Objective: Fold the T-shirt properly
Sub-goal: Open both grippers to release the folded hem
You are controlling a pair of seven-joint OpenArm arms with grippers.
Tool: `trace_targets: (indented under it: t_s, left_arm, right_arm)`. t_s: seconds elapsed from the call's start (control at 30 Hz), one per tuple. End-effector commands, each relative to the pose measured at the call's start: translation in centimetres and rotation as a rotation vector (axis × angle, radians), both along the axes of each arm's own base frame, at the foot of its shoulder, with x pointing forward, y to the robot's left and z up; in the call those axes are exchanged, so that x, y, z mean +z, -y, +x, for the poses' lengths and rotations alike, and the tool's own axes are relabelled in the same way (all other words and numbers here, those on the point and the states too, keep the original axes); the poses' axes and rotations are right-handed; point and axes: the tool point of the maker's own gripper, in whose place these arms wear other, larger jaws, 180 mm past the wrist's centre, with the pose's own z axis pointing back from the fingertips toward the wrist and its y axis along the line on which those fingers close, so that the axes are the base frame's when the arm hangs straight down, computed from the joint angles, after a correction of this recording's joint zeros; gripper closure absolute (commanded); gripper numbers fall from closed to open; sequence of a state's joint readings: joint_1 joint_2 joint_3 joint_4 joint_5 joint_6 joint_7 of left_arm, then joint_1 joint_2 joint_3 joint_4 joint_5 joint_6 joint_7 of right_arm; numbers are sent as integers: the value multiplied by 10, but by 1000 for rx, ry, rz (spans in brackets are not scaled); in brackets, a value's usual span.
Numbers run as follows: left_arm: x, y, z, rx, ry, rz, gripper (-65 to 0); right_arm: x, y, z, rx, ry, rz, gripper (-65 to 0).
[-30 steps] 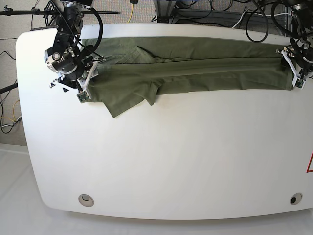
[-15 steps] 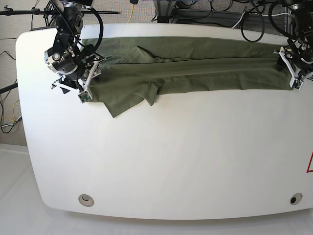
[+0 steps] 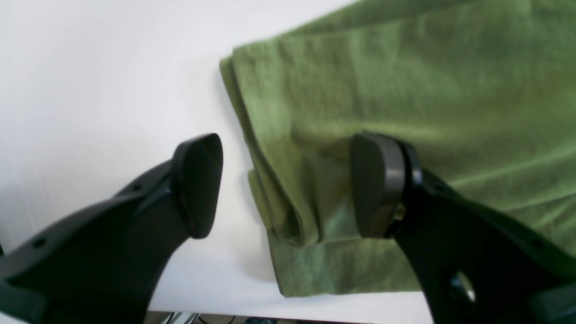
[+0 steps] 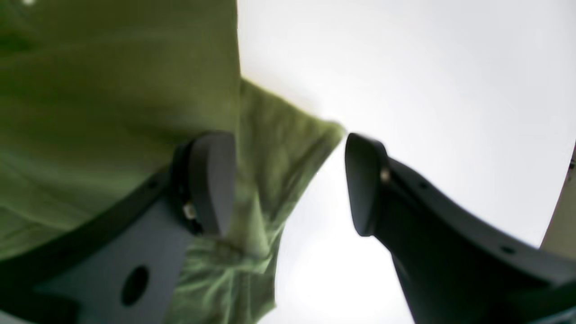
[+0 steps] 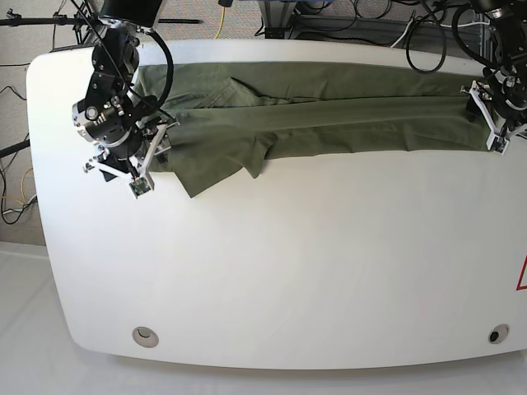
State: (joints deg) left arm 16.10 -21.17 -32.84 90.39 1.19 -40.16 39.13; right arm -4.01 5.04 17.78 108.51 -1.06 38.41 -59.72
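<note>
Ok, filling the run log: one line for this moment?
T-shirt: half-folded lengthwise strip, far table edge | left end effector: open | right end effector: open

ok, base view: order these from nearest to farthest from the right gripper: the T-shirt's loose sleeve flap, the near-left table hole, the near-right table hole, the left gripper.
1. T-shirt sleeve flap, just beside the right gripper, toward table centre.
2. Near-left table hole, straight down the view at the front edge.
3. Left gripper, across the table at the shirt's other end.
4. Near-right table hole, diagonally opposite corner.
</note>
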Motion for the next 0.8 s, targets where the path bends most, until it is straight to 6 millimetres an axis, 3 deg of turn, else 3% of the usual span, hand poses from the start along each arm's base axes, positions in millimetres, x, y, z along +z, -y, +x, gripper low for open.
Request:
trace_targets:
  t_s: [0.0,0.43,0.57,0.77]
  left_arm:
    - [19,-4,15,-13,66,18,-411]
    - [55,12,34,-81,169,65,-416]
    - [64,19,38,-100,197,71,-416]
    - [56,27,39,-91,194,39,-417]
  right_arm:
    - [23,-7,22,17,88,28,-361]
    - [46,-23,50,26,169,54,-360]
    - [48,-26,52,27,174,54,-359]
    - [31,-21,41,9,122,36,-362]
